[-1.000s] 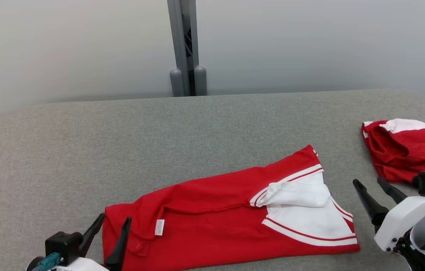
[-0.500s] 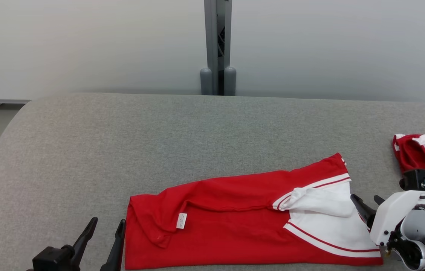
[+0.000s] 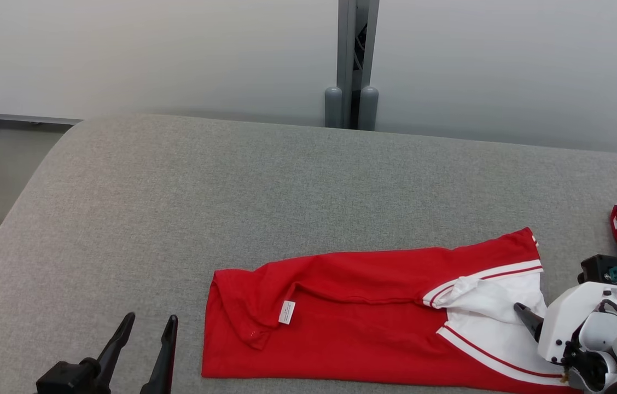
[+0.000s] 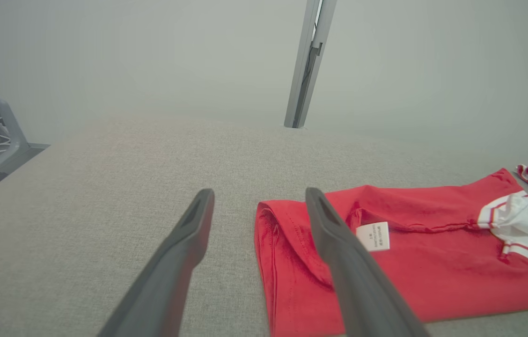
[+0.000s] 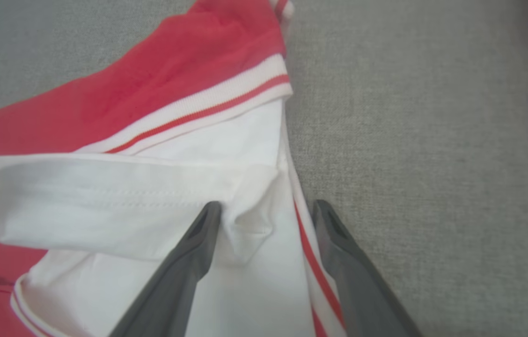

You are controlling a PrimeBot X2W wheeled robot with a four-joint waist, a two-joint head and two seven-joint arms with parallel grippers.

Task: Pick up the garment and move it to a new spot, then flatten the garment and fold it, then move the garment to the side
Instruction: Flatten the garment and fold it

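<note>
Garment (image 3: 352,334) looks folded, so probably the move-aside step. Right end effector (image 5: 266,210) spread astride its white edge, left end effector (image 3: 150,319) spread just beside it. Next: pinch, lift together.

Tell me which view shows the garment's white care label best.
The left wrist view: the label is close and large, its print lines visible. The head view shows it as a small white tab on the garment. The right wrist view faces the garment's white striped end.
</note>
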